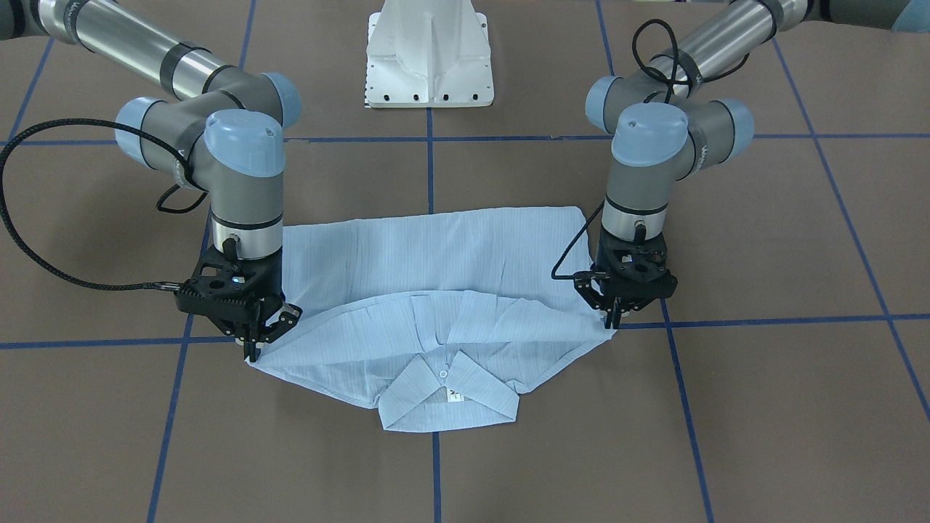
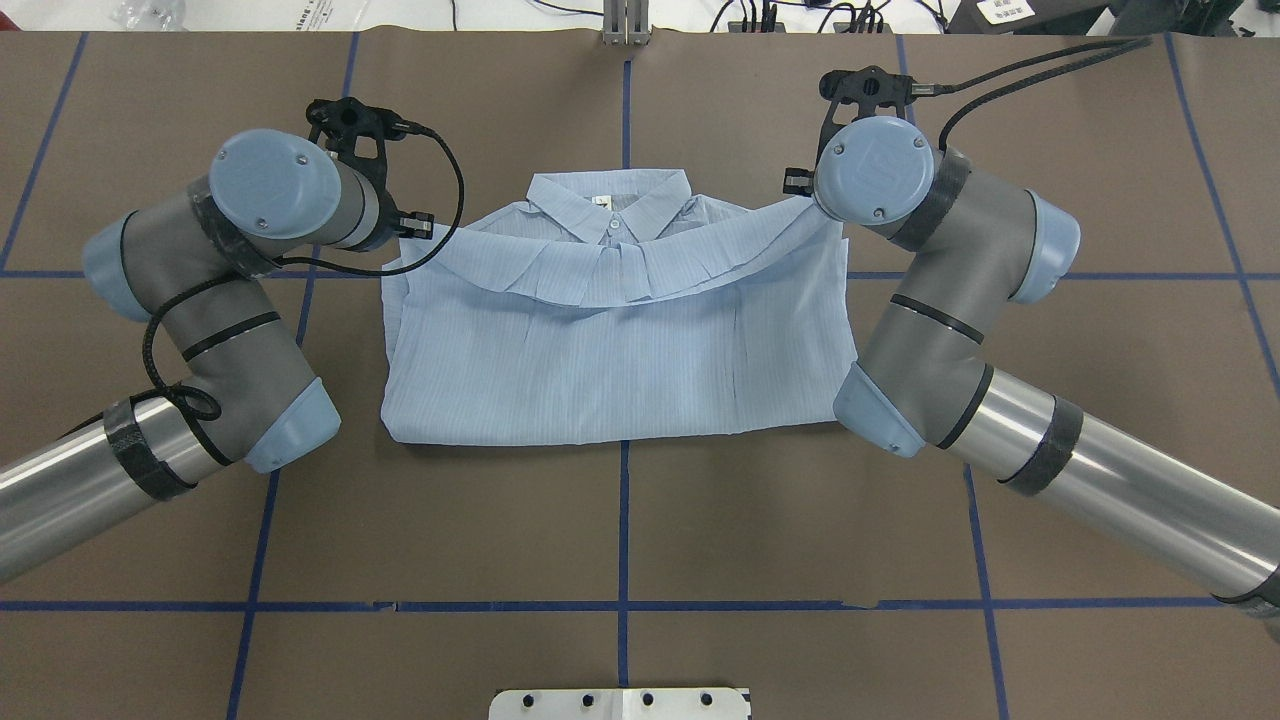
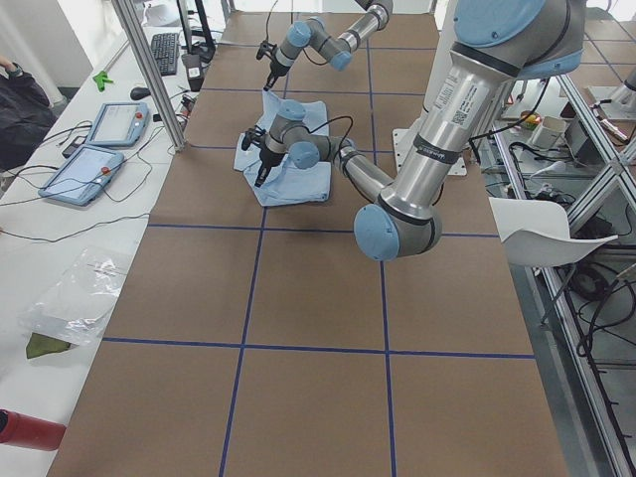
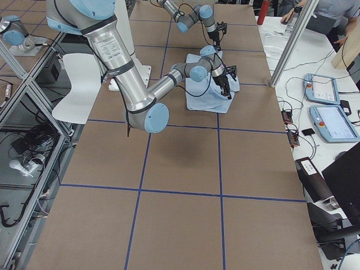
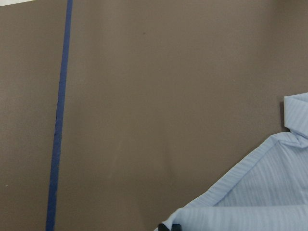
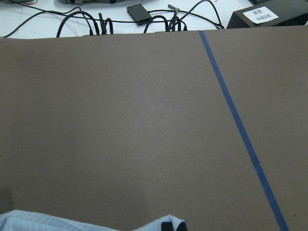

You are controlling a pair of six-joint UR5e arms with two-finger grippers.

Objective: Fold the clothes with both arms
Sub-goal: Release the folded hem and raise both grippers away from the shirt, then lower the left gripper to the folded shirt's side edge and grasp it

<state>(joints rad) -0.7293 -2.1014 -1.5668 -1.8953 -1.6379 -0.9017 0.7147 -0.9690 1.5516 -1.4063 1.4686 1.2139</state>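
The light blue striped shirt [image 1: 450,254] lies flat on the brown table [image 1: 763,407], its collar [image 1: 450,392] toward the operators' side. A folded-over edge curves across it just behind the collar. My left gripper [image 1: 612,325] is shut on that edge's corner on the shirt's left side. At the opposite corner my right gripper [image 1: 252,352] is shut on the cloth. From overhead the shirt [image 2: 620,350] lies between both wrists, which hide the fingers. Each wrist view shows a pinched shirt corner [image 5: 250,202] [image 6: 163,224] at its bottom edge.
The white pedestal base [image 1: 430,54] stands behind the shirt. Blue tape lines [image 1: 436,472] grid the table. Beyond the table's far edge lie cables and boxes [image 6: 139,14]. Tablets [image 3: 89,159] sit on a side bench, and a person [image 4: 329,11] is at the same bench.
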